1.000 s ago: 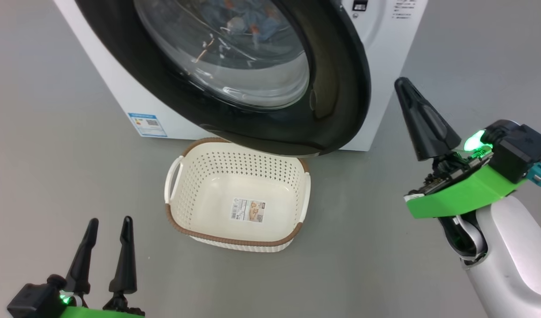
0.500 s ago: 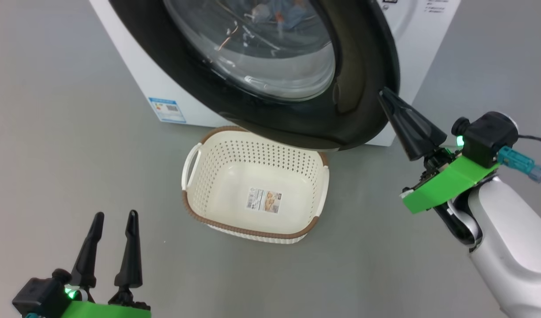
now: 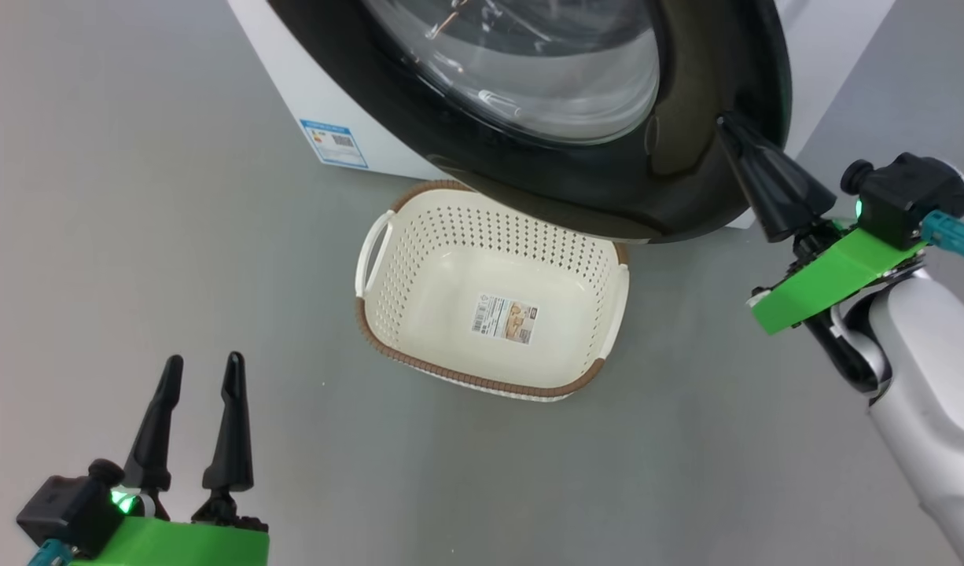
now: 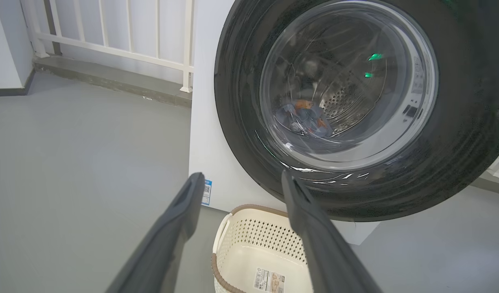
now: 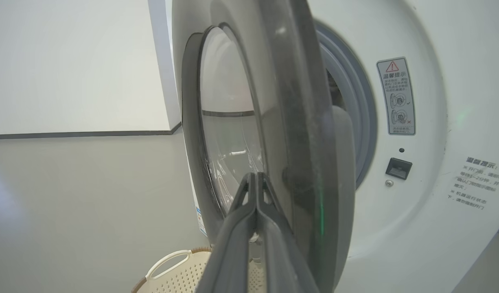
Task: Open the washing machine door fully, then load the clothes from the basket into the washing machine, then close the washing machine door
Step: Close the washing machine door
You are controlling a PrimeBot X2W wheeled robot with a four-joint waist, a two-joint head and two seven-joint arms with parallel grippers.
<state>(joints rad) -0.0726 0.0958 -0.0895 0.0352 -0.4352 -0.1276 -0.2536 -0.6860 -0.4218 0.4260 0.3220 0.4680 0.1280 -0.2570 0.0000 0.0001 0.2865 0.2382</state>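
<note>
The washing machine (image 4: 204, 154) has its glossy black door (image 3: 608, 189) standing ajar; in the right wrist view the door (image 5: 298, 122) is edge-on, with the grey-blue gasket (image 5: 365, 122) behind it. The clothes (image 4: 306, 119) lie in the drum, seen through the door's glass. Below the door on the floor sits the cream basket (image 3: 419, 259), holding nothing but its paper label. My right gripper (image 3: 730, 126) is shut, its tip against the door's outer face near the right rim. My left gripper (image 3: 203, 363) hangs open at the lower left, apart from the basket.
Grey floor lies all around the basket and machine. A white railing (image 4: 111, 36) on a low ledge stands behind the machine's left side. The latch slot (image 5: 398, 168) sits on the machine's white front, right of the gasket.
My right gripper has swung left and down from open air onto the door's right rim. The head camera has moved, sliding the whole scene right and up. The left gripper keeps its pose.
</note>
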